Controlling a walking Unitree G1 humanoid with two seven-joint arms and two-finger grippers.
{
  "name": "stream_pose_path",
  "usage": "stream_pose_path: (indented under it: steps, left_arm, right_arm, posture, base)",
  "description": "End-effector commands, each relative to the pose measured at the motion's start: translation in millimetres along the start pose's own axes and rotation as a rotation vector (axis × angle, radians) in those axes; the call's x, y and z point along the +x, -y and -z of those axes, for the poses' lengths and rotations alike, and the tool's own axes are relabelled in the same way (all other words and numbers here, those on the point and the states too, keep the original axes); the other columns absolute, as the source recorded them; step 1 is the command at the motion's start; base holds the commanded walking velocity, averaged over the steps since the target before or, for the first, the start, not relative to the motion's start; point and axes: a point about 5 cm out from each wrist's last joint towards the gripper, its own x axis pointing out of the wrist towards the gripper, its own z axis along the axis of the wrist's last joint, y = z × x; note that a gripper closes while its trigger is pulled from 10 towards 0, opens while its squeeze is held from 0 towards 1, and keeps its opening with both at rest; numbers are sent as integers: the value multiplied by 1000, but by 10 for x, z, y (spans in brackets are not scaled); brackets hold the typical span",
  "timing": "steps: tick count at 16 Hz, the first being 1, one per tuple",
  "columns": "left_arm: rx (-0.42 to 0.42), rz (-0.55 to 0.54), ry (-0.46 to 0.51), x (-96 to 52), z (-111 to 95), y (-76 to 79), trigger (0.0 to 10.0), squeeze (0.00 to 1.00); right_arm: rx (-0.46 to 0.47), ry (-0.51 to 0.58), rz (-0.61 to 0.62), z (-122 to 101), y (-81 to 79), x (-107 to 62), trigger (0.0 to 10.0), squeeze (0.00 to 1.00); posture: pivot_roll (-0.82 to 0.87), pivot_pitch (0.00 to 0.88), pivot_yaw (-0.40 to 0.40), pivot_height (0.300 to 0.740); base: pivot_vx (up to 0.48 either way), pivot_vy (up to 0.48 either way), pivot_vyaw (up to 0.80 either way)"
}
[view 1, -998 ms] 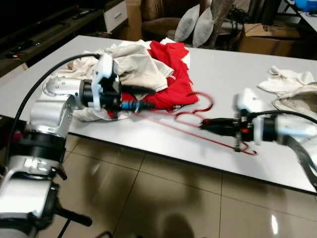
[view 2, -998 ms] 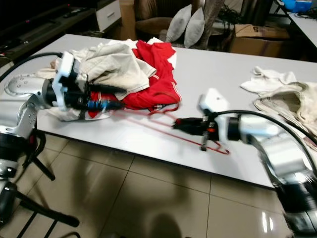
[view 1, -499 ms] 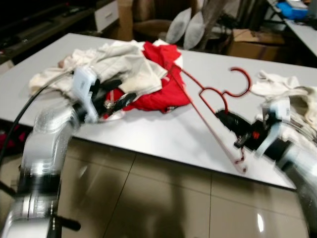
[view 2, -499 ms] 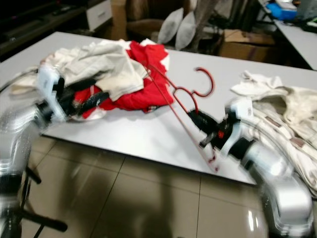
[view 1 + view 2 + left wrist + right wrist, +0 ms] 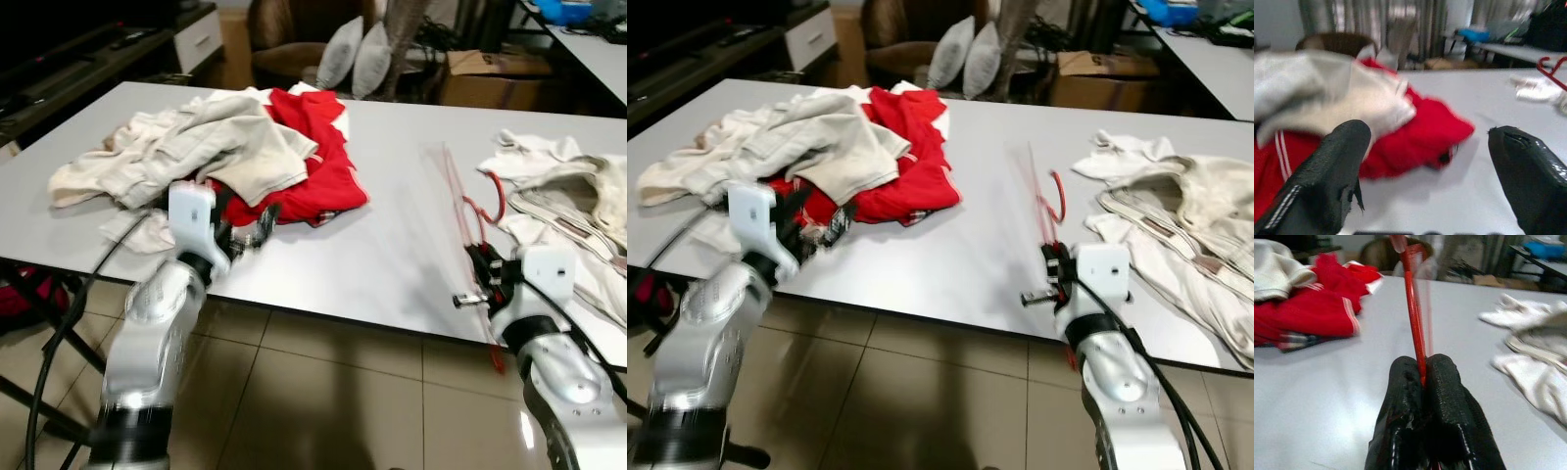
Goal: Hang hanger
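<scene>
A thin red wire hanger [image 5: 458, 201] stands tilted over the right part of the white table [image 5: 392, 245], its hook [image 5: 495, 196] near the white clothes. My right gripper [image 5: 480, 266] is shut on the hanger's wire near the table's front edge; in the right wrist view the wire [image 5: 1413, 308] runs up from between the pressed fingertips [image 5: 1442, 377]. My left gripper [image 5: 250, 227] is open at the front edge of the clothes pile, holding nothing; the left wrist view shows its two fingers [image 5: 1337, 161] spread wide before the red garment [image 5: 1420, 137].
A heap of beige clothes [image 5: 225, 147] over a red garment [image 5: 318, 176] lies at the table's left. White garments [image 5: 568, 186] lie at the right edge. Tiled floor [image 5: 323, 392] is below; cushions [image 5: 353, 54] and boxes stand behind.
My right gripper has drawn the hanger away from the pile and swung it upright over to the table's right side. My left gripper has pulled back to the pile's front edge and now stands open.
</scene>
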Motion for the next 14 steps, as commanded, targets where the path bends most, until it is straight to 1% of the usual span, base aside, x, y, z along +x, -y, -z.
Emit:
stream_pose_path:
  steps: [1, 2, 3, 4, 5, 6, 8, 10, 11, 13, 14]
  left_arm:
    - [-13, -27, -24, -76, 70, 18, 10000, 969]
    - [-34, -32, -44, -97, 126, 35, 10000, 831]
    - [-7, -50, -75, -111, 235, 64, 10000, 561]
    - [-5, -64, -86, -127, 232, 78, 10000, 169]
    - [-11, -70, -82, -176, 218, 75, 10000, 0]
    - [-7, -73, -81, -206, 210, 72, 10000, 0]
    - [-15, -65, -86, -209, 185, 87, 10000, 0]
    - [-10, -38, -87, -172, 189, 137, 10000, 0]
    - [-7, -30, -90, -168, 194, 147, 10000, 0]
    - [-8, -7, -88, -132, 178, 180, 10000, 0]
    - [-8, -2, -88, -117, 173, 189, 10000, 0]
  right_arm:
    - [-15, 6, 74, 0, 3, -51, 8745, 0]
    - [4, -9, 86, 11, -5, -70, 10000, 0]
    - [25, -46, 66, 59, -78, -107, 10000, 0]
    - [27, -80, 50, 73, -130, -126, 10000, 0]
    - [56, -57, 26, 69, -172, -137, 10000, 0]
    - [62, -38, 32, 72, -175, -128, 10000, 0]
    - [103, -27, 93, 50, -123, -92, 10000, 0]
    - [109, -81, 76, 62, -115, -32, 10000, 0]
    - [119, -88, 77, 63, -111, -25, 10000, 0]
    - [154, -72, 89, 29, -89, -14, 10000, 0]
    - [198, -79, 80, 41, -110, -26, 10000, 0]
  posture:
    - [-161, 0, 85, 740]
    - [-169, 0, 98, 740]
    - [-157, 0, 77, 740]
    - [-129, 0, 43, 740]
    - [-121, 0, 33, 740]
    - [-117, 0, 27, 740]
    - [-120, 0, 29, 740]
    - [-133, 0, 45, 740]
    - [-133, 0, 45, 740]
    - [-141, 0, 59, 740]
    - [-144, 0, 62, 740]
  base:
    - [0, 0, 0]
    - [0, 0, 0]
    - [0, 0, 0]
    - [0, 0, 0]
    - [0, 0, 0]
    - [0, 0, 0]
    - [0, 0, 0]
    - [0, 0, 0]
    - [0, 0, 0]
    - [0, 0, 0]
    - [-251, 0, 0]
